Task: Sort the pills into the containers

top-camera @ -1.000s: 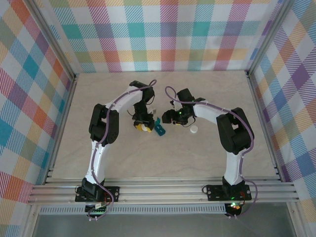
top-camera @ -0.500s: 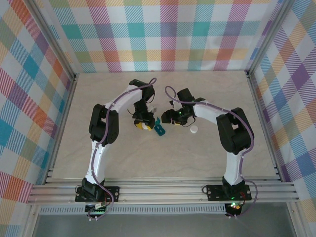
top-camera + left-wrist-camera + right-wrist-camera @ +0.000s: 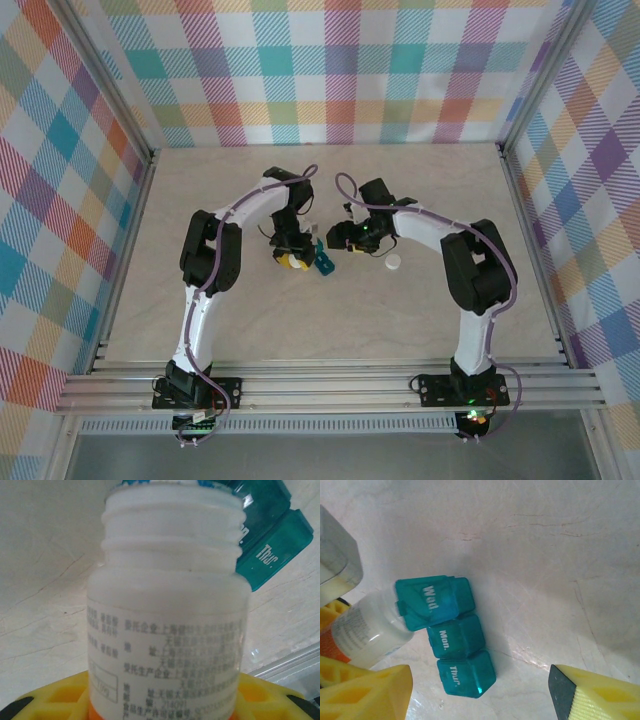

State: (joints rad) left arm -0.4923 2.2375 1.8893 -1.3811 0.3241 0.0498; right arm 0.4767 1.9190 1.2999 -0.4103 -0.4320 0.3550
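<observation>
Here, left arm (image 3: 245,208) bent, fingers (image 3: 50,702) holding bottle (image 3: 167,620)

The pill box (image 3: 455,637) is teal with white lettering; the bottle (image 3: 167,625) white with an orange mark; the walls (image 3: 340,60) pastel plaid; the table (image 3: 400,310) beige.

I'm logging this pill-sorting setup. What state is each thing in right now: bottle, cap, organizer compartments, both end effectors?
white bottle: uncapped, mouth toward the Wed compartment, held.
white cap: off, lying apart from the bottle.
Wed compartment: lid flipped open.
Mon compartment: lid shut.
Thur compartment: lid shut.
left end effector: shut on the white bottle.
right end effector: open, empty.
</observation>
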